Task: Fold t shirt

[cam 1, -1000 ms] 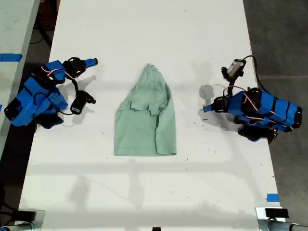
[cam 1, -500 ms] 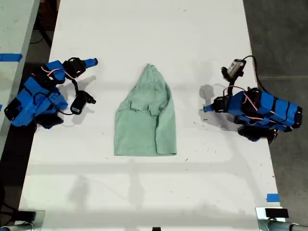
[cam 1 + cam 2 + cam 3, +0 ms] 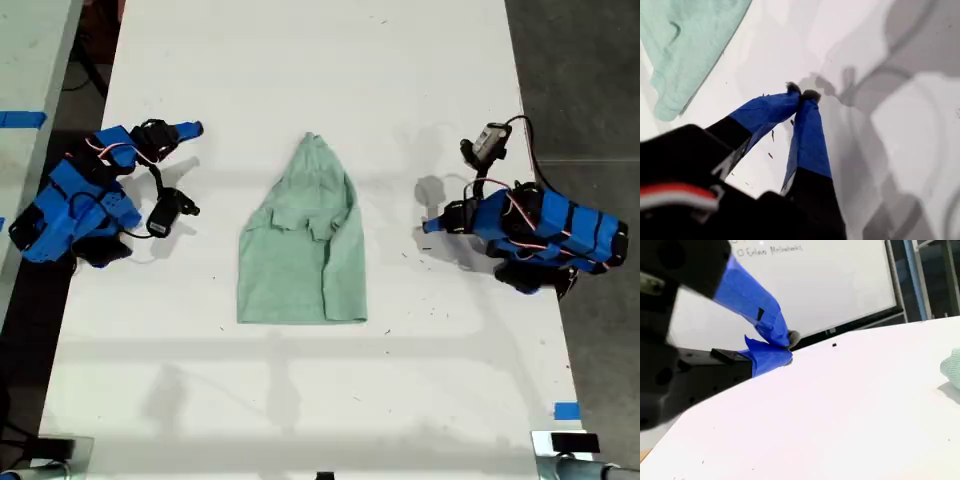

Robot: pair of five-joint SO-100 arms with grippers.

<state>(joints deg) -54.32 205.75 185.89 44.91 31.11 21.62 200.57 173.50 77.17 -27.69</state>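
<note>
Broadly, the long white surface [image 3: 300, 400] carries the small, wrinkled, pale mint-green fabric t shirt [image 3: 300, 250] at its middle. In the exterior view its long axis runs 12 to 6 o'clock, point at 12, with a sleeve lapped over the body. My first hand [image 3: 801, 94], pinched together and empty, sits at the shirt's 3 o'clock and looks nearer. My second hand [image 3: 789, 347], likewise closed, sits around 10 o'clock.
</note>
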